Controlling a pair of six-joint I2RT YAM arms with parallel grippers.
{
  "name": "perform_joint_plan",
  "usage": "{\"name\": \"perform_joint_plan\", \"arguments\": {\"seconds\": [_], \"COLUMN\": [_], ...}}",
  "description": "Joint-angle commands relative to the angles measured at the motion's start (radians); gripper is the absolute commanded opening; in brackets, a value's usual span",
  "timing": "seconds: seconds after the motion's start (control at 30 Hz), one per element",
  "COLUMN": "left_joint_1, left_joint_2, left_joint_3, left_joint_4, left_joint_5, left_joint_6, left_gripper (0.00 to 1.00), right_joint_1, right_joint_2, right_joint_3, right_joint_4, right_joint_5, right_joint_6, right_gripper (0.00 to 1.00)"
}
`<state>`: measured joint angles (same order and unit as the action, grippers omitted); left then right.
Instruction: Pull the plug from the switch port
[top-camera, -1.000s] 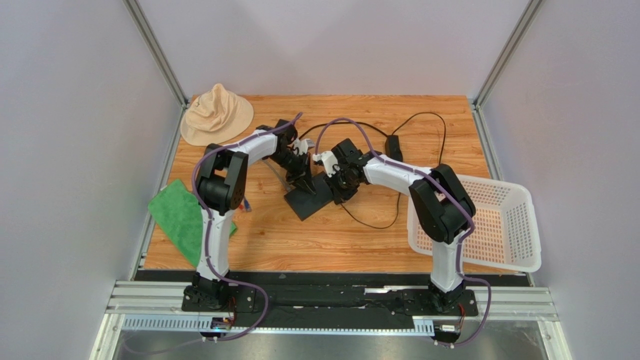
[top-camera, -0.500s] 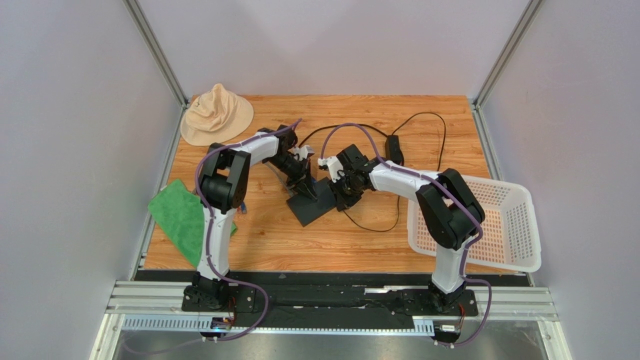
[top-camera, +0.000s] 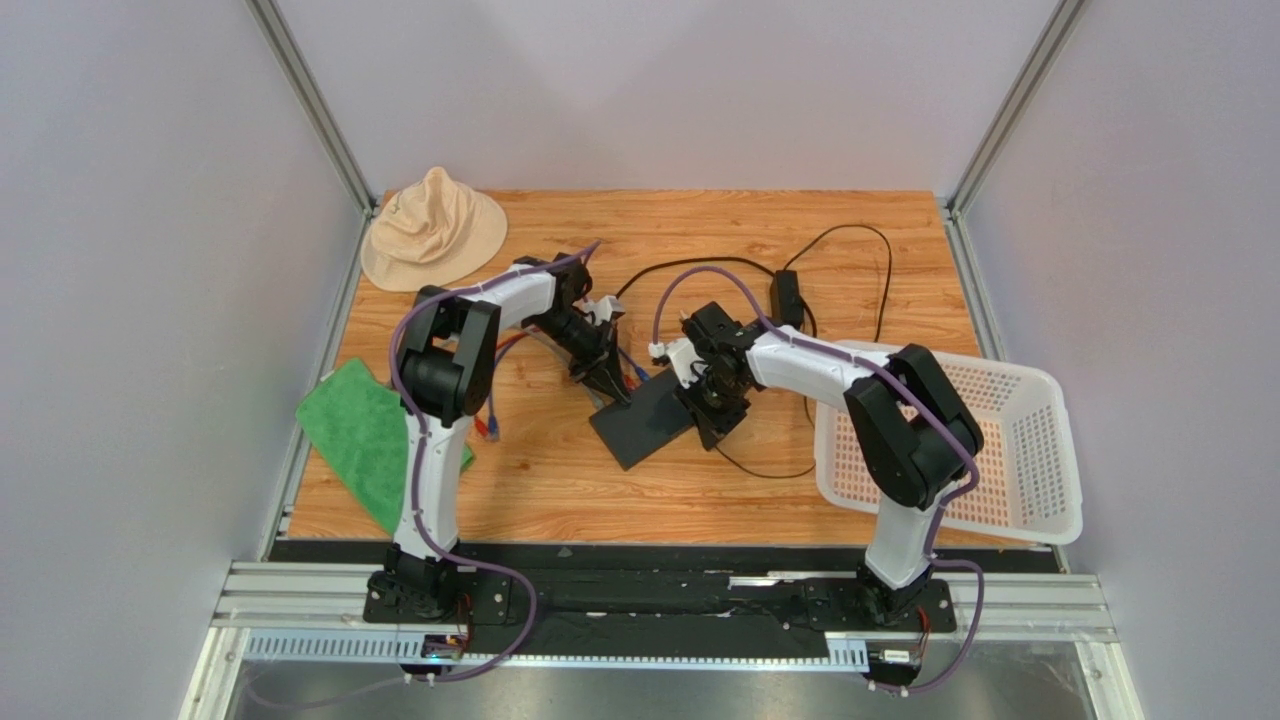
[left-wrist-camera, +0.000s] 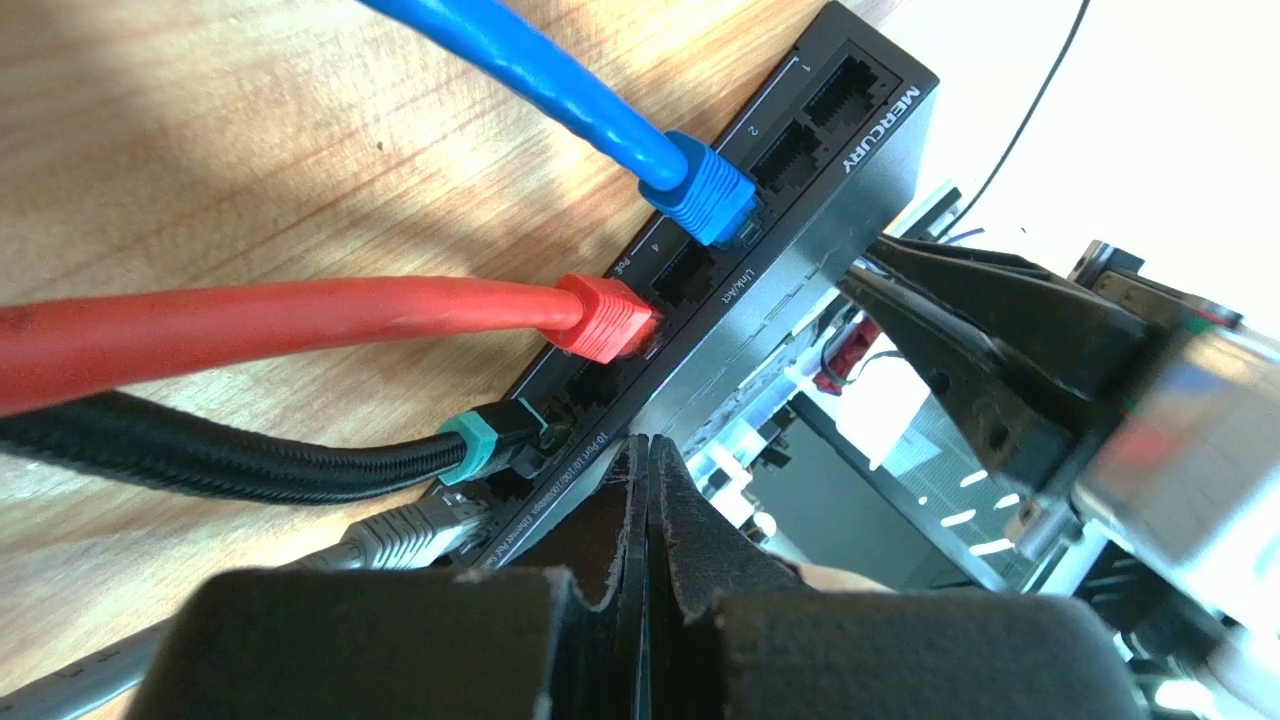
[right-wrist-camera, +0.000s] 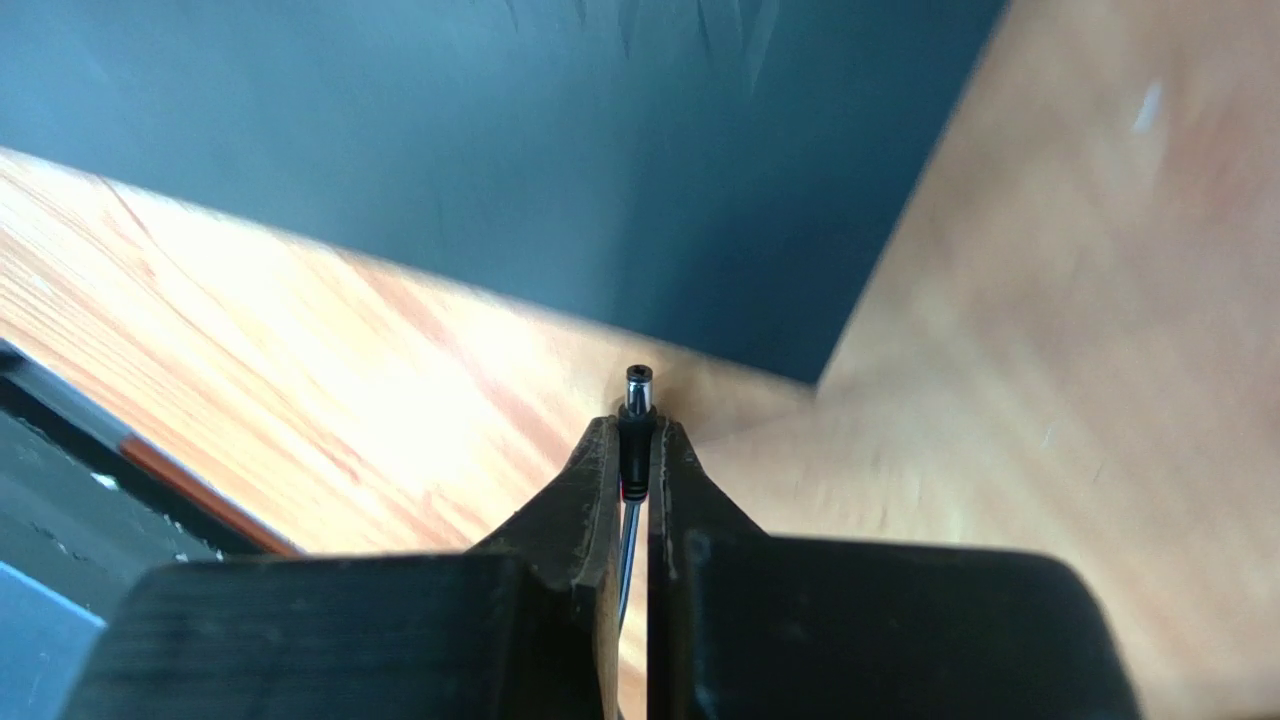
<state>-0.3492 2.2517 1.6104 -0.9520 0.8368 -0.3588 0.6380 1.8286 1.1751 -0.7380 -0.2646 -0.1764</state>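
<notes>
From above, the switch (top-camera: 646, 423) is lying mid-desk between the left gripper (top-camera: 613, 383) and right gripper (top-camera: 709, 428). Left wrist: its fingers are meeting, seemingly touching the switch's top. Right wrist: fingers are pinching the barrel plug (right-wrist-camera: 637, 393), clear of it.

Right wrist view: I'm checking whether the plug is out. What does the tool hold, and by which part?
The right tool pinches the barrel plug by its black sleeve, just behind the metal tip, clear of the switch.
</notes>
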Motion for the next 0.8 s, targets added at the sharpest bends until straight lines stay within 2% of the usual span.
{"name": "perform_joint_plan", "arguments": {"seconds": [0.0,0.07,0.2,0.23,0.33,0.43,0.63,0.77], "left_joint_1": [0.013,0.021,0.045,0.05,0.05,0.049,0.073,0.073], "left_joint_2": [0.016,-0.075,-0.321,-0.364,-0.551,-0.648,-0.757,-0.799], "left_joint_3": [-0.037,-0.038,-0.114,-0.131,-0.228,-0.312,-0.409,-0.426], "left_joint_4": [0.096,0.146,0.266,0.281,0.358,0.39,0.423,0.429], "left_joint_5": [-0.231,-0.2,-0.258,-0.275,-0.353,-0.441,-0.455,-0.45], "left_joint_6": [0.037,0.017,0.02,0.053,0.153,0.225,0.195,0.227], "left_gripper": [0.0,0.0,0.13,0.22,0.35,0.41,0.42,0.42], "right_joint_1": [0.008,0.019,0.019,0.017,0.009,-0.02,-0.066,-0.112], "right_joint_2": [-0.068,-0.062,0.026,0.04,0.092,0.116,0.147,0.065], "right_joint_3": [-0.028,-0.009,0.142,0.171,0.264,0.348,0.514,0.431], "right_joint_4": [-0.064,-0.029,-0.021,-0.027,-0.047,-0.044,-0.032,-0.011], "right_joint_5": [0.051,0.083,0.097,0.096,0.09,0.088,0.133,0.262], "right_joint_6": [0.072,0.078,0.071,0.065,0.069,0.074,0.045,0.066], "right_gripper": [0.0,0.0,0.0,0.0,0.0,0.0,0.0,0.0]}}
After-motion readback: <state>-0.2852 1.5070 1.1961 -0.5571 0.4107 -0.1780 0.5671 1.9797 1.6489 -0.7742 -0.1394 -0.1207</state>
